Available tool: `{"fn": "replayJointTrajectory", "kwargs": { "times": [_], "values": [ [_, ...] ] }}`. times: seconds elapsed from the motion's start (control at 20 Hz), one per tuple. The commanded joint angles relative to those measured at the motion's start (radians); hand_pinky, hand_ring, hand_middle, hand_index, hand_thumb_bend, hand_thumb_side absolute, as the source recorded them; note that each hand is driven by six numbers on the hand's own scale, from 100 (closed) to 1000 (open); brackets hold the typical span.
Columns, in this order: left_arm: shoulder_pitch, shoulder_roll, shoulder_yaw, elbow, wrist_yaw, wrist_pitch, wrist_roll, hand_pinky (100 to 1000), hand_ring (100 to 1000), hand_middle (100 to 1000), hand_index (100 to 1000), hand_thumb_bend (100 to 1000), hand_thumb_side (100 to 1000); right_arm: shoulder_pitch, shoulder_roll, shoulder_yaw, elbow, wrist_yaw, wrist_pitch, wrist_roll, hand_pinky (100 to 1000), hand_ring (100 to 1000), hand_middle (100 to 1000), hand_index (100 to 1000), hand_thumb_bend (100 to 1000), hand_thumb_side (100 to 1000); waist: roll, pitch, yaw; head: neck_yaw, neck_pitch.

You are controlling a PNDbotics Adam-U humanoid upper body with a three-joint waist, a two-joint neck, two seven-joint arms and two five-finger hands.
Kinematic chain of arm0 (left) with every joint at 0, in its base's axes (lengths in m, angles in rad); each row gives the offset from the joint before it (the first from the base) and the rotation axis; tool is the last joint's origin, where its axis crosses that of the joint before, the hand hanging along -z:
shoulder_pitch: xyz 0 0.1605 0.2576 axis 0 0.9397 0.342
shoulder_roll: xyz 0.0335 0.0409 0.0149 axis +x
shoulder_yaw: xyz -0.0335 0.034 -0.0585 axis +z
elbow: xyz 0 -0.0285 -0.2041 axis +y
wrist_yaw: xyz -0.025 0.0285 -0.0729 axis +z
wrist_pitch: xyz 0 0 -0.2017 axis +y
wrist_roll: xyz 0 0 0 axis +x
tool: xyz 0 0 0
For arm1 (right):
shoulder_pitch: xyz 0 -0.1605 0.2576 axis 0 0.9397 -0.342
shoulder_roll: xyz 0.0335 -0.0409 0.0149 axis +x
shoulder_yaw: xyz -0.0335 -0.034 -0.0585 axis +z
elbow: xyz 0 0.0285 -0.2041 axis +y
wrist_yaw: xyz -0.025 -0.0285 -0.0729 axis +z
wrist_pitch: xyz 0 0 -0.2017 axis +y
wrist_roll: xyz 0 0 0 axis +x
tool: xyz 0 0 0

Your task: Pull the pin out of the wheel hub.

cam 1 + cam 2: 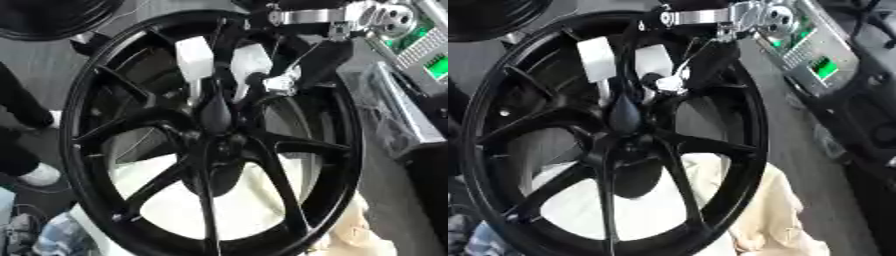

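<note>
A large black wheel (214, 135) is filling most of the view, its spokes running in to the hub (219, 145) at the centre. It is lying over a pale cloth (254, 210) that is showing between the near spokes and spilling out to the near right.

The robot's right hand (262, 70) is reaching in from the far right, its silver wrist joint sitting just beyond the far rim. Two white-headed pins on metal stems are standing in the hub. Between and just below them a dark, rounded, teardrop-shaped piece (216, 112) is standing out from the hub; this is most likely a cone at the hub's centre.

The pins are standing beyond the dark cone, one to its left and one to its right; the hand's dark fingers are at the right-hand pin. Whether they are actually pinching it or only flanking it cannot be told from these views; the contact is lost in the dark shapes.

The left hand is not showing in either view, so the right is the only hand placed to work.

Off to the far right, a piece of equipment with green lit panels (824, 65) is standing apart from the wheel.
</note>
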Motion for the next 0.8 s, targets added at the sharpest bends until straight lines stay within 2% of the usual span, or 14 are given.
{"fn": "replayJointTrajectory", "kwargs": {
  "times": [0.05, 0.4, 0.65, 0.8],
  "values": [
    [-0.004, 0.014, 0.004, -0.010, -0.002, 0.001, -0.003, 635, 623, 590, 693, 103, 823, -0.010, -0.016, -0.017, 0.011, 0.013, -0.006, 0.004, 1000, 927, 788, 910, 173, 406, 0.002, -0.015, 0.001, -0.002, -0.007],
    [-0.003, 0.013, 0.003, -0.010, -0.003, 0.002, -0.005, 636, 624, 590, 693, 102, 823, -0.011, -0.012, -0.021, 0.032, 0.016, -0.023, 0.010, 1000, 942, 810, 929, 197, 418, 0.002, -0.012, 0.000, -0.002, -0.003],
    [-0.004, 0.013, 0.002, -0.010, -0.003, 0.003, -0.008, 636, 624, 590, 692, 102, 824, -0.012, -0.008, -0.023, 0.047, 0.024, -0.031, 0.013, 1000, 935, 789, 909, 180, 396, 0.003, -0.009, -0.001, 0.000, -0.004],
    [-0.004, 0.012, 0.001, -0.010, -0.003, 0.003, -0.009, 636, 624, 590, 692, 102, 824, -0.014, -0.005, -0.022, 0.049, 0.019, -0.028, 0.013, 1000, 932, 756, 884, 137, 354, 0.003, -0.007, -0.001, -0.001, -0.002]
  ]
}}
